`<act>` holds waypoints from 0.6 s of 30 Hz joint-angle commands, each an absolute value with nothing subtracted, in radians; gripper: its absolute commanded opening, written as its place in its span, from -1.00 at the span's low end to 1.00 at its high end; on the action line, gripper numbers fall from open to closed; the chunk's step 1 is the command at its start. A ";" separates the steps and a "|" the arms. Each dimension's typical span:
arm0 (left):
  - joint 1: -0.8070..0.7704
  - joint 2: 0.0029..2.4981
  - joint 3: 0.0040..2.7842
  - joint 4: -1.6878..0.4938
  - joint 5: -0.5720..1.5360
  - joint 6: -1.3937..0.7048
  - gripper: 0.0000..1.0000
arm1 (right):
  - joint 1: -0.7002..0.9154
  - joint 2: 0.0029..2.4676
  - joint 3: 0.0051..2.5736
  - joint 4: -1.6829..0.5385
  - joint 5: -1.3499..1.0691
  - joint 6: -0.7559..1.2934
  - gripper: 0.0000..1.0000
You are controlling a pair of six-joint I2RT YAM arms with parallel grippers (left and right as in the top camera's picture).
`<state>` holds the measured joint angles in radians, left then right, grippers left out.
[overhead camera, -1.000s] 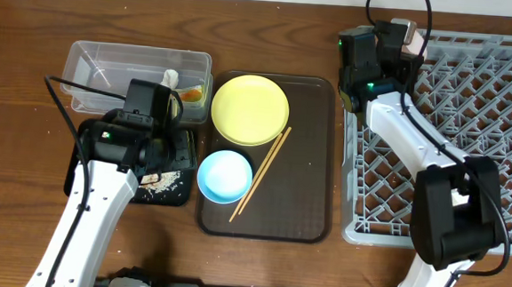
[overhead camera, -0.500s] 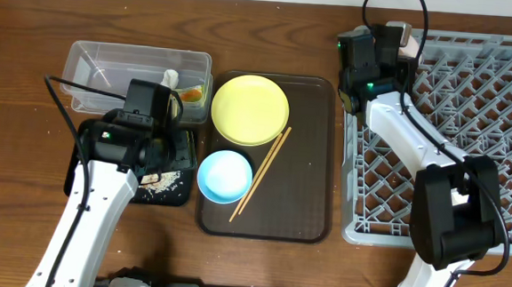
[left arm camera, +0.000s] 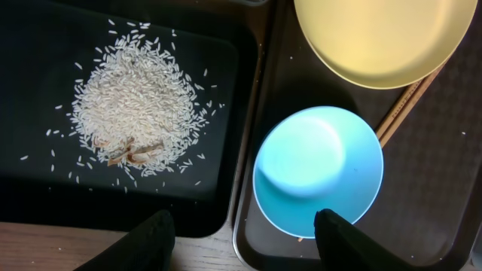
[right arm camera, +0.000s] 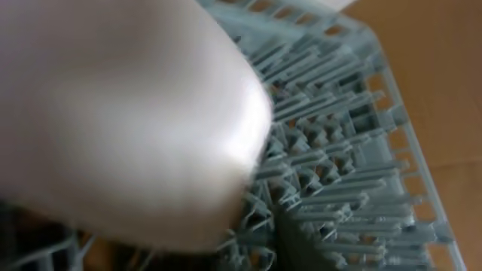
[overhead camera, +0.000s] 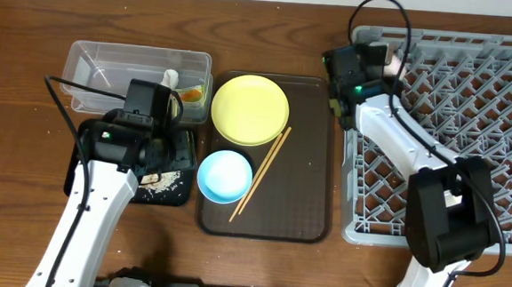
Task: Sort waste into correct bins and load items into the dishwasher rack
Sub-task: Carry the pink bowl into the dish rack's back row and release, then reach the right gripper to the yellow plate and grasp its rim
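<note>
My left gripper hangs open and empty over the seam between the black tray with its heap of rice and the brown tray holding the light blue bowl. The yellow plate and the chopsticks lie on that brown tray. My right gripper is at the far left corner of the grey rack, right by the small pale cup. In the right wrist view the cup is a large blur over the pegs and a dark, blurred fingertip shows at the bottom.
The clear tub at the back left holds the snack wrapper and a white scrap. The brown serving tray lies between the black tray and the rack.
The right arm has shifted left and slightly toward the front along the rack's far left corner, the cup moving with it. The left arm has stayed still.
</note>
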<state>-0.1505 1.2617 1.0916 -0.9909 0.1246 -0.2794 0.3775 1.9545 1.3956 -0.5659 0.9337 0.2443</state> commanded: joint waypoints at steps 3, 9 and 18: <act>-0.146 1.268 1.086 -0.995 0.123 -0.267 0.25 | 0.385 1.863 1.393 -0.625 0.772 0.341 -0.05; -0.146 1.268 1.086 -0.999 0.123 -0.267 0.26 | 0.387 1.726 1.393 -0.662 0.632 0.331 0.30; -0.146 1.269 1.084 -1.026 0.087 -0.267 0.25 | 0.390 1.637 1.393 -0.582 0.051 0.264 0.26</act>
<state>-0.1505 1.2621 1.0908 -1.0161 0.1204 -0.2794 0.3832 1.6207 1.3922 -0.5968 0.3489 0.3008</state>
